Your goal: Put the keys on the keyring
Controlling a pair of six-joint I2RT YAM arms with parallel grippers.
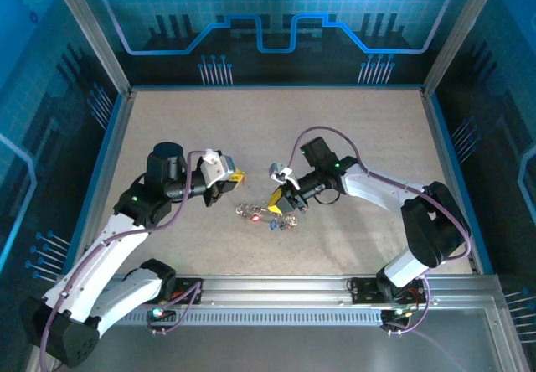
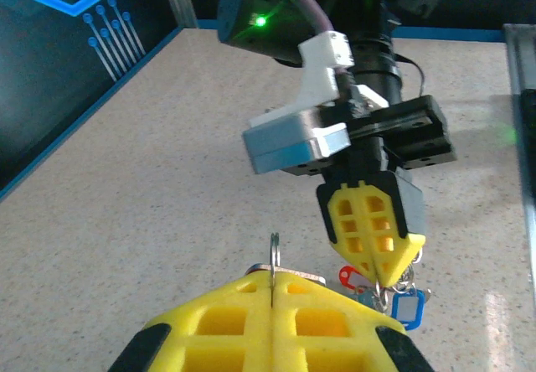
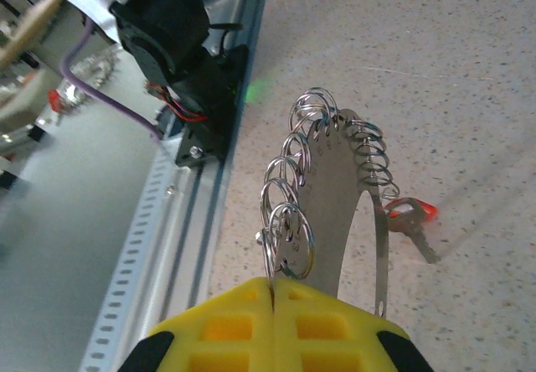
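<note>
The right gripper [image 3: 272,283] clamps the keyring [image 3: 337,192], some keys [image 3: 410,218] already dangling; the left gripper [image 2: 273,276] pinches a thin metal piece [image 2: 274,248], seemingly not yet threaded.

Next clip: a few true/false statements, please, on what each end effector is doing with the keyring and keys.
1. The right end effector is shut on the large thin grey metal keyring. True.
2. The left end effector holds the small blue-headed key. False: that key sits under the right end effector's tip, while the left one's yellow fingers pinch a thin metal loop.
3. The keyring's rim carries small wire rings. True.
4. Both end effectors are open. False: each pair of fingers is pressed together.
</note>
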